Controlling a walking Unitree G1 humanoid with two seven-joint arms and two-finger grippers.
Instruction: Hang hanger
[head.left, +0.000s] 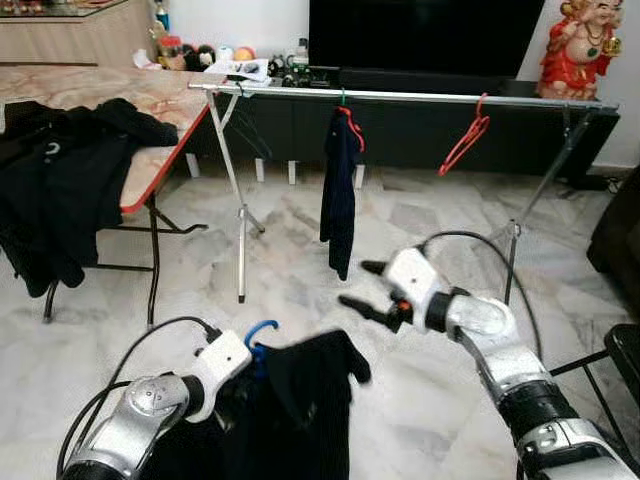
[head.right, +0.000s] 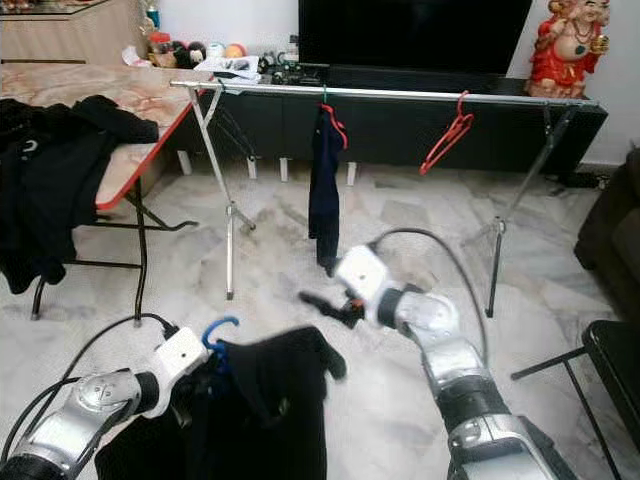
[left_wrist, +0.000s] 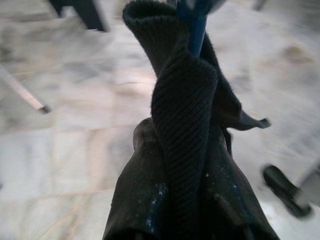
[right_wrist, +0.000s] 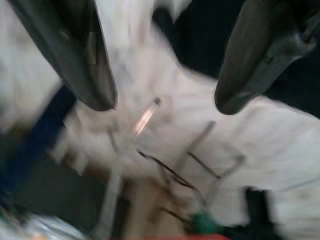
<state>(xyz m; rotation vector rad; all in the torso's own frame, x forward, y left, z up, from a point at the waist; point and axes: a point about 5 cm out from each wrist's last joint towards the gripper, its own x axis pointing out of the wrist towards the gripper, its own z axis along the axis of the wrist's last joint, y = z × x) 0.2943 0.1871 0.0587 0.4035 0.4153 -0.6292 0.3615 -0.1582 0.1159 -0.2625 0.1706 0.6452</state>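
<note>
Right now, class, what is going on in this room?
A humanoid robot stands on a marble floor facing a clothes rail. Its left gripper holds a blue hanger carrying a black garment, low and short of the rail. Its right gripper is open and holds nothing. A dark garment and a bare red hanger hang on the rail.

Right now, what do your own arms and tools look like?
Both arms are silver metal with black joint bands. The left tool and right tool each have a white housing; the right one carries two long black fingers and a small orange-red spot. A black cable loops from each wrist.
</note>
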